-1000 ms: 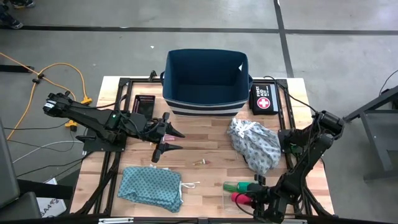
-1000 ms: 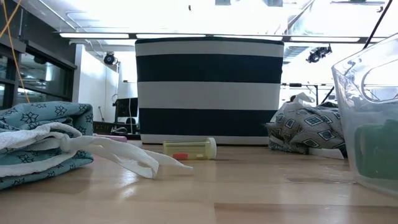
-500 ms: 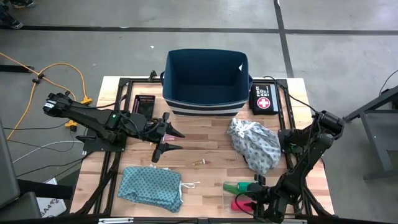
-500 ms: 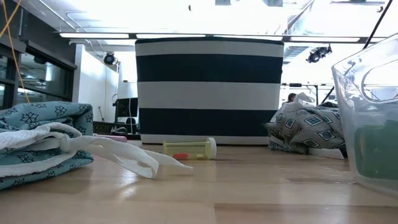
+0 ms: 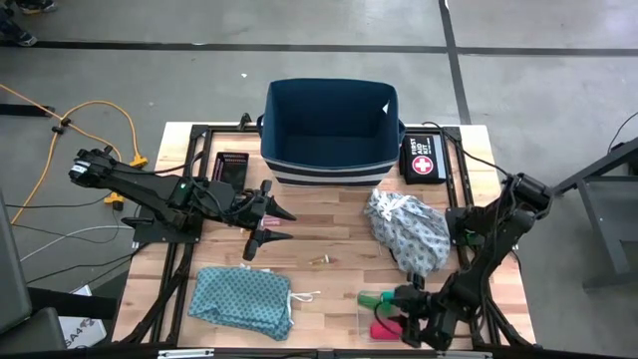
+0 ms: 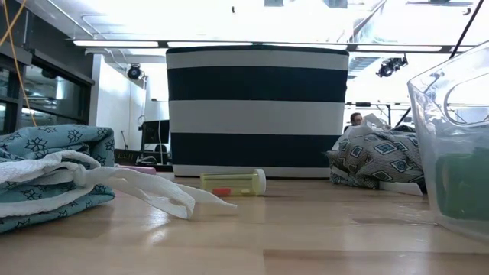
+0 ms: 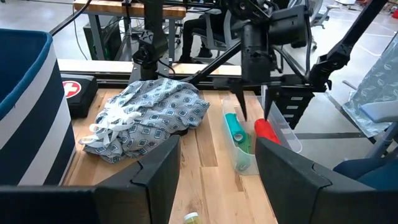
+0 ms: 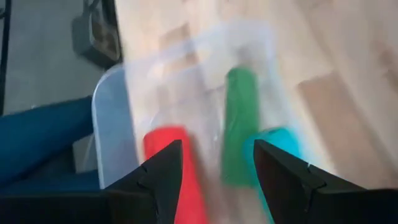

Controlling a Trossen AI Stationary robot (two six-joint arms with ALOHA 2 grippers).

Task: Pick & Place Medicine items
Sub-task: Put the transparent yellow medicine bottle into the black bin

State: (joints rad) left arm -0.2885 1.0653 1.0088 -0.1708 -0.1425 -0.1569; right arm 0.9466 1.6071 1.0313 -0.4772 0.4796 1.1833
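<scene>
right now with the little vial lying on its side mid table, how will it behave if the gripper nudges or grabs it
The small vial is a cylinder lying on its side on smooth wooden table, so a nudge would probably send it rolling. It looks like clear, thin plastic, so likely light and easily knocked away. Its smooth round wall could slip out of a pinch unless it is gripped squarely across its width.

Bare boards (image 5: 339,234) between basket (image 5: 330,130) and cloths (image 5: 242,299).

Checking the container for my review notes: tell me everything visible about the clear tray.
The clear tray is a small, see-through plastic box with low walls, sitting flat near the table's front right corner. A green tube and a red tube lie inside it. The right gripper hovers over it, fingers apart, gripping nothing.
</scene>
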